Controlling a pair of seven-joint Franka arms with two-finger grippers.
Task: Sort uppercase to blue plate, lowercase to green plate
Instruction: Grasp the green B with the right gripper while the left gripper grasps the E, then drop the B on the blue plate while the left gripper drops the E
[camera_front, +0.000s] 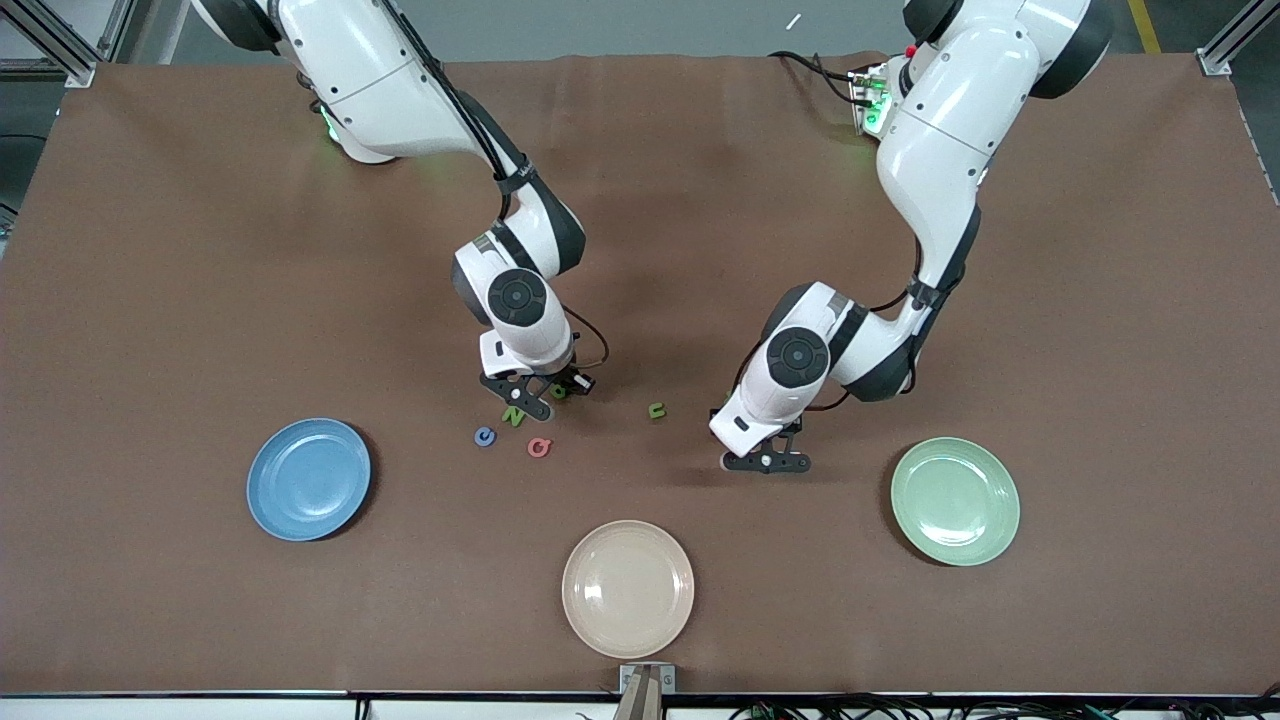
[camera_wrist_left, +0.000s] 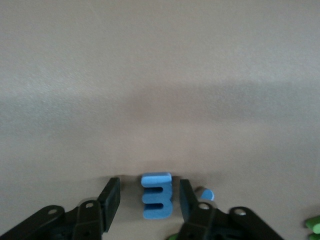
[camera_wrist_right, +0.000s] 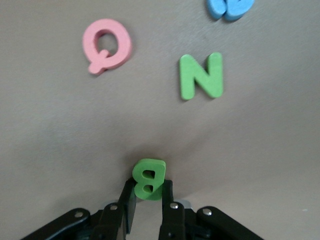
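My right gripper (camera_front: 548, 395) (camera_wrist_right: 147, 189) is shut on the green B (camera_wrist_right: 149, 177) (camera_front: 559, 391), held flat low over the table. Close by lie the green N (camera_front: 513, 415) (camera_wrist_right: 201, 75), blue C (camera_front: 485, 436) (camera_wrist_right: 230, 7) and pink-red Q (camera_front: 540, 447) (camera_wrist_right: 106, 45). My left gripper (camera_front: 765, 462) (camera_wrist_left: 150, 192) is open at table level, its fingers on either side of the blue three-pronged piece (camera_wrist_left: 157, 196). Another blue piece (camera_wrist_left: 206, 194) peeks out beside one finger. The green u (camera_front: 656, 410) lies between the grippers. The blue plate (camera_front: 308, 479) and green plate (camera_front: 955, 501) hold nothing.
A cream-beige plate (camera_front: 628, 588) sits nearest the front camera, between the other two plates. A green bit (camera_wrist_left: 314, 225) shows at the edge of the left wrist view. The brown table (camera_front: 200, 300) runs wide on all sides.
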